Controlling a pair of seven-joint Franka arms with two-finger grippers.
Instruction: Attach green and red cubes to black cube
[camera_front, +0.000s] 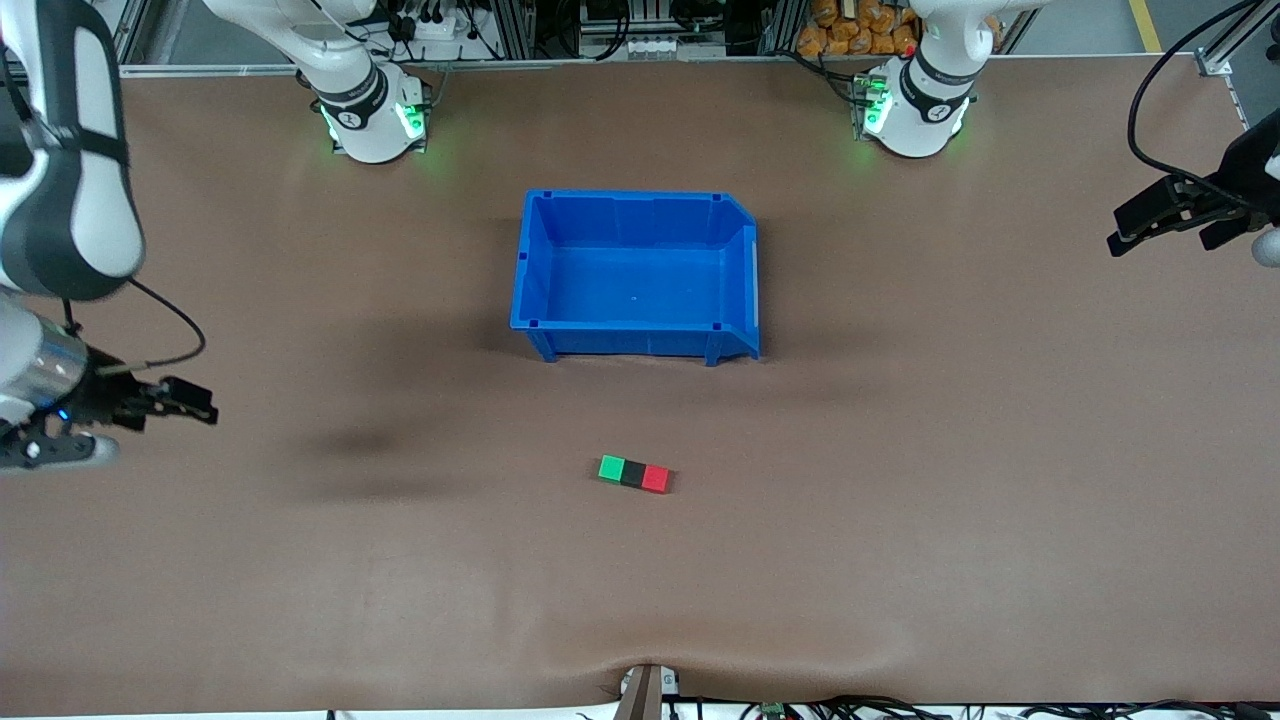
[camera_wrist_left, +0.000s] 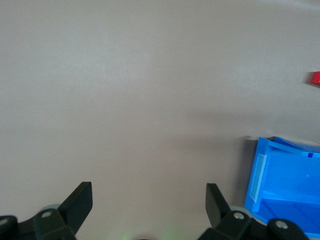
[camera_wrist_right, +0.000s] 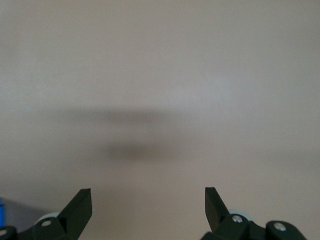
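The green cube (camera_front: 611, 468), the black cube (camera_front: 633, 473) and the red cube (camera_front: 656, 479) lie in one touching row on the brown table, the black one in the middle, nearer the front camera than the blue bin (camera_front: 640, 345). My left gripper (camera_front: 1125, 232) is open and empty, up over the left arm's end of the table (camera_wrist_left: 149, 192). My right gripper (camera_front: 205, 405) is open and empty, up over the right arm's end (camera_wrist_right: 148, 197). A sliver of the red cube (camera_wrist_left: 315, 78) shows in the left wrist view.
The blue bin has nothing in it and stands mid-table, between the arm bases and the cubes; its corner shows in the left wrist view (camera_wrist_left: 285, 175). A clamp (camera_front: 645, 690) sits at the table's front edge.
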